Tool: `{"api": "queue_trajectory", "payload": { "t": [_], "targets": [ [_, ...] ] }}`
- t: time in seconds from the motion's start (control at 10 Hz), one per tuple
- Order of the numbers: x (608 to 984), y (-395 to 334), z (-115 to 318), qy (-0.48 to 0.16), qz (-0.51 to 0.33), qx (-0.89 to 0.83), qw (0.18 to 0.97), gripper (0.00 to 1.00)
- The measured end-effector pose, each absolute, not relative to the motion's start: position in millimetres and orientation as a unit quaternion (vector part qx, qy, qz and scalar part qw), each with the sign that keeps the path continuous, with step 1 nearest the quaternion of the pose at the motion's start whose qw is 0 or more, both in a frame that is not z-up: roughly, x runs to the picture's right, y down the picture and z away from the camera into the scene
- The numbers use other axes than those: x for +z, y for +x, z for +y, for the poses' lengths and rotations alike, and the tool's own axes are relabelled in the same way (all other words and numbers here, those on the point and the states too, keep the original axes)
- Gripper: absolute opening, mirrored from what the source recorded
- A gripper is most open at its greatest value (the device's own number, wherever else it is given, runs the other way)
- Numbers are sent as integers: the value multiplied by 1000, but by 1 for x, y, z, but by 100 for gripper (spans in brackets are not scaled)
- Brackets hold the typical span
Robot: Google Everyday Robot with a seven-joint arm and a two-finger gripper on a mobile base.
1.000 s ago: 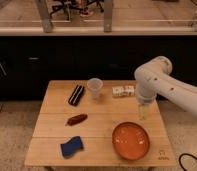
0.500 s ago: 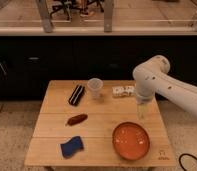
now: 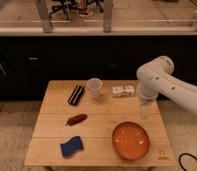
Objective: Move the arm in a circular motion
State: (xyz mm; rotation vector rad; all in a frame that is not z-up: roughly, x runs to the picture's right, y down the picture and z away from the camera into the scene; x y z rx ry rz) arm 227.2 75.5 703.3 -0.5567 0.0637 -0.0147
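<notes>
My arm [image 3: 167,85] is large, glossy and white, with thick rounded segments. It comes in from the right edge and bends at a bulbous joint above the table's right side. Its slim pale gripper [image 3: 144,112] hangs straight down over the right part of the wooden table [image 3: 52,145], just above and behind the orange plate [image 3: 130,141]. Nothing shows in the gripper.
On the table lie a white cup [image 3: 94,87], a black packet [image 3: 76,94], a small white box [image 3: 123,91], a brown sausage-shaped item [image 3: 76,119] and a blue sponge [image 3: 72,146]. A dark counter wall stands behind. A cable [image 3: 189,162] lies on the floor at the right.
The arm's joint and the gripper have barely moved. The things on the table have not moved.
</notes>
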Motion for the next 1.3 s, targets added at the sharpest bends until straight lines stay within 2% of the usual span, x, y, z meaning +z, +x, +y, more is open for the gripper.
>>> {"api": "queue_trajectory", "payload": {
  "t": [0.8,1.3],
  "targets": [
    [705,223,75,-277,32,-10,960,80],
    [705,247,77,-278,33,-15,960,80]
  ]
}}
